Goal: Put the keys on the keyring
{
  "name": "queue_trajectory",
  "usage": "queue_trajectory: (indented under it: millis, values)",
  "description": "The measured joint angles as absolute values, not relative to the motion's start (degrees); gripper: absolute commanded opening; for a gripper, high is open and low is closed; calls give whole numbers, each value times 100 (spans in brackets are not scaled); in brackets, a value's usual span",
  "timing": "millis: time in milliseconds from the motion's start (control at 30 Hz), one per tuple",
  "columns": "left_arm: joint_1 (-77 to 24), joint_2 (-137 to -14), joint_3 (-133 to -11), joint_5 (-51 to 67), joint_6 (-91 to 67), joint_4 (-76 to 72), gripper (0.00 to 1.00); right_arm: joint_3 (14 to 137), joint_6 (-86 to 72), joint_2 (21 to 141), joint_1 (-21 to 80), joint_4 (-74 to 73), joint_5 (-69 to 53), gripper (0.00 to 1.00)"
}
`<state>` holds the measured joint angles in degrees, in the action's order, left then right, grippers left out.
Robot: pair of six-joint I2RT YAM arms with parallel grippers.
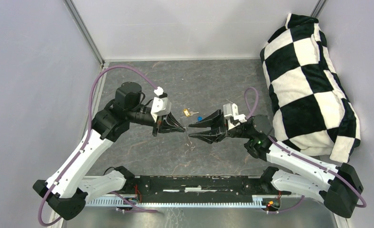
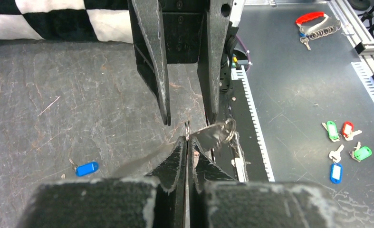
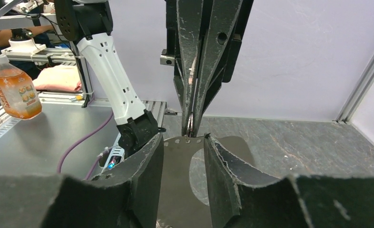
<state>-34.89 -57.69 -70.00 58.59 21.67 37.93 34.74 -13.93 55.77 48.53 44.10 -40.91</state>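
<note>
In the top view, the left gripper [image 1: 183, 128] and right gripper [image 1: 190, 131] were met tip to tip over the table [image 1: 142, 154]. The gold key [image 1: 188, 112] and blue key [image 1: 200, 118] were lying just beyond them.

In the left wrist view, the left gripper was clamped on the keyring [image 2: 216, 133], which was held off the table.

In the right wrist view, the right jaws were parted, with nothing gripped and the left tips between them.

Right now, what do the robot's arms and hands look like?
The left arm and right arm are white with chunky black joints, and a purple cable runs along each. The left hand and right hand are black, each with two pointy, scuffed fingers.
</note>
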Motion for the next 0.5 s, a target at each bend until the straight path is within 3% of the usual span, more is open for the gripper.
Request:
queue_trajectory:
  millis: [500]
  values:
    - [-3489, -5605, -6731, 5911, 1914, 3435, 2, 3664, -1166, 5712, 5129, 3924, -3623, 29]
